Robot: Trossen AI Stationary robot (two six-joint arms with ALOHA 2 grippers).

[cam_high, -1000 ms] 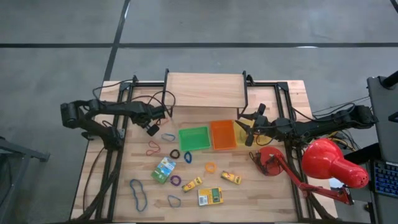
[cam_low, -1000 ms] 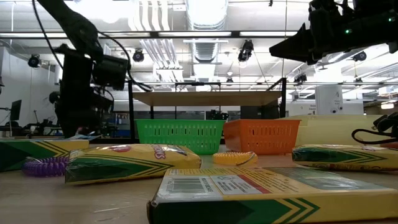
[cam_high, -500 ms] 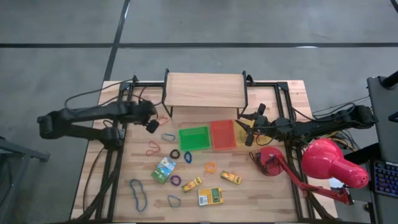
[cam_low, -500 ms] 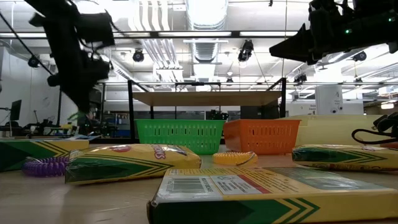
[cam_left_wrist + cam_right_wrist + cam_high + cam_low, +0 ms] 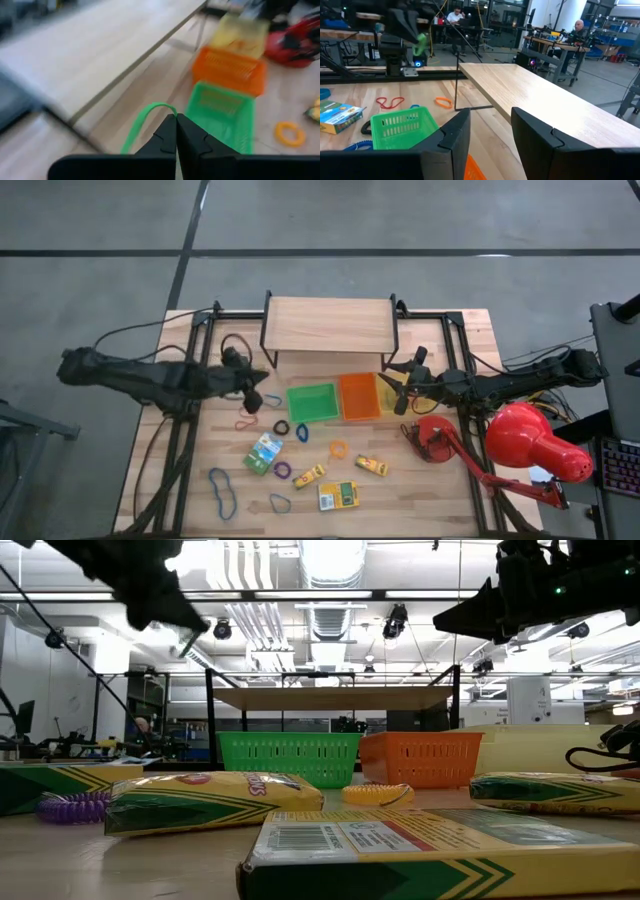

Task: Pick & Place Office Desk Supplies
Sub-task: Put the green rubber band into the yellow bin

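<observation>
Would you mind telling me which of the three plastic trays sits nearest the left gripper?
The green plastic tray: it is the end one of the row, on the side of the left gripper, while the orange tray and yellow tray lie beyond it.

Both arms are dark, slender and jointed, with loose black cables looping alongside them. The left gripper (image 5: 176, 131) ends in two matte black fingers (image 5: 165, 137) with stepped, angular inner edges. The right gripper (image 5: 490, 137) has broad, flat black fingers (image 5: 537, 137) notched along their inner faces.

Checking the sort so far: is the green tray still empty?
Empty. The high view shows the green tray with a bare floor, rubber bands still on the table.
</observation>
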